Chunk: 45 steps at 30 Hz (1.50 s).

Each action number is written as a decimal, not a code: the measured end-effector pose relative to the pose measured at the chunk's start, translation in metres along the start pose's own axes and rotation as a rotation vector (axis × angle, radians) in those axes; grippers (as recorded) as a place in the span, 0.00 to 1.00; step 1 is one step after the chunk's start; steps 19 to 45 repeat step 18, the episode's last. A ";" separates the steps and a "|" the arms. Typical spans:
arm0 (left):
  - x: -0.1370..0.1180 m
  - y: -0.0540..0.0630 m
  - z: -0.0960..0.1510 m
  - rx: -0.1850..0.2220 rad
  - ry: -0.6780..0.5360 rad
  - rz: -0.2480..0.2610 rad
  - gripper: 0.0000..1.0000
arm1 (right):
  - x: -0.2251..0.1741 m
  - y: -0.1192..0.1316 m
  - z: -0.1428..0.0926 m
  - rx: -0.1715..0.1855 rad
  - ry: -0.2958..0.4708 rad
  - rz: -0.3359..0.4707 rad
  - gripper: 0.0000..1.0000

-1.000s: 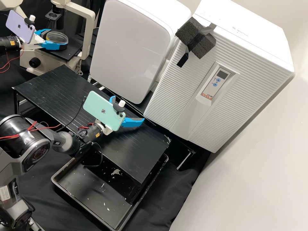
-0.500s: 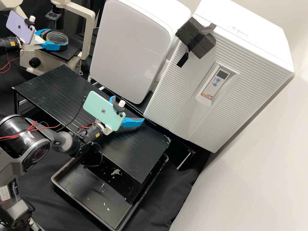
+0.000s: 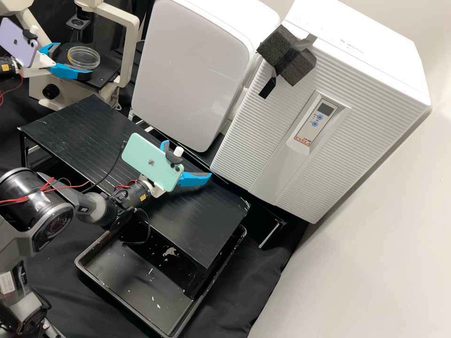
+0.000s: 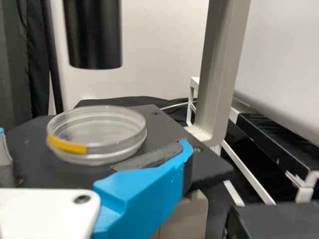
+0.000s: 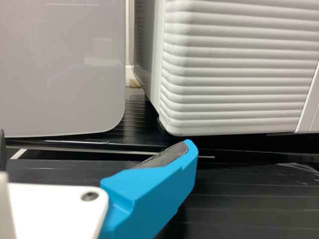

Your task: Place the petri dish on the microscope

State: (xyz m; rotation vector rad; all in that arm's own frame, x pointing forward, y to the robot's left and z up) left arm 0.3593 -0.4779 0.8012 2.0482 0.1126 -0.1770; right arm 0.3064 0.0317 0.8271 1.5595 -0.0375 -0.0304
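The left gripper (image 3: 71, 58) stands open at the microscope (image 3: 132, 47), drawn back a little from the clear round petri dish (image 3: 83, 58). Flat on the dark stage lies the dish, under the black column. In the left wrist view the dish (image 4: 97, 132), with yellow tape on its side, sits on the stage (image 4: 167, 127) just beyond the open left gripper (image 4: 93, 140). Far from the dish, the right gripper (image 3: 187, 160) is open and empty above the black ribbed rack; the right wrist view shows this gripper (image 5: 94, 144) facing the white cabinets.
The black rack (image 3: 75, 126) stands between the microscope and a black tray (image 3: 141, 277) with pale scraps. Behind it are a glossy white cabinet (image 3: 188, 70) and a ribbed white one (image 3: 263, 141) with dark foam taped on. The microscope's pale upright (image 4: 219, 69) rises beside the stage.
My left gripper has opened, let go of the petri dish and moved back to the left in the high view. The dish stays on the stage. The right arm has kept still.
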 end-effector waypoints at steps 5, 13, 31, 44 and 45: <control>-0.032 -0.009 0.005 -0.013 0.036 0.003 1.00 | 0.000 0.000 0.000 0.000 0.000 0.000 1.00; -0.097 -0.032 0.029 0.052 0.098 0.094 1.00 | 0.000 0.000 0.000 0.000 0.000 0.000 1.00; -0.120 -0.042 0.034 0.055 0.081 0.187 1.00 | 0.000 0.000 0.000 0.000 0.000 0.000 1.00; -0.120 -0.042 0.034 0.055 0.081 0.187 1.00 | 0.000 0.000 0.000 0.000 0.000 0.000 1.00; -0.120 -0.042 0.034 0.055 0.081 0.187 1.00 | 0.000 0.000 0.000 0.000 0.000 0.000 1.00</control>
